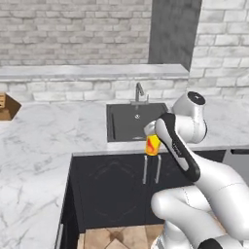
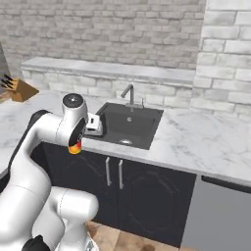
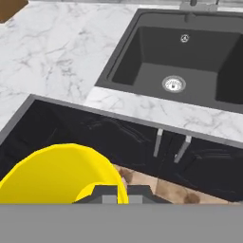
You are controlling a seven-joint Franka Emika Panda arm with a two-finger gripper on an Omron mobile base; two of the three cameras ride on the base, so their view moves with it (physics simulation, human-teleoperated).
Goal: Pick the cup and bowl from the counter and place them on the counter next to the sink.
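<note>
1. No text, label, brand, number or sign can be read on anything in these views.
2. The small yellow tumbler with the red-orange pattern (image 1: 152, 144) bears only that pattern; no letters can be made out in it.
3. The white marble counter with grey veining (image 1: 58, 131) and the dark grey rectangular sink basin (image 1: 133, 121) carry no markings.
</note>
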